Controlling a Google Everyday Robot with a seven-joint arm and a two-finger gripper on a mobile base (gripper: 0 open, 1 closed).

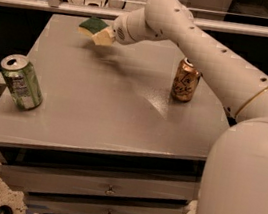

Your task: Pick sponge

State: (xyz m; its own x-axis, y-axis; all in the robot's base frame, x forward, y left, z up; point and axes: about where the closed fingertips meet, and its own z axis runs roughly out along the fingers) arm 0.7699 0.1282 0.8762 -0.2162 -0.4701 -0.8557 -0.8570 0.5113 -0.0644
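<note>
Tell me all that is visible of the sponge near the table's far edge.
The sponge is small and flat, dark green on top with pale yellow beneath. It is slightly tilted near the far left of the grey table, with the gripper right against its near right end. It is lifted off the table.
</note>
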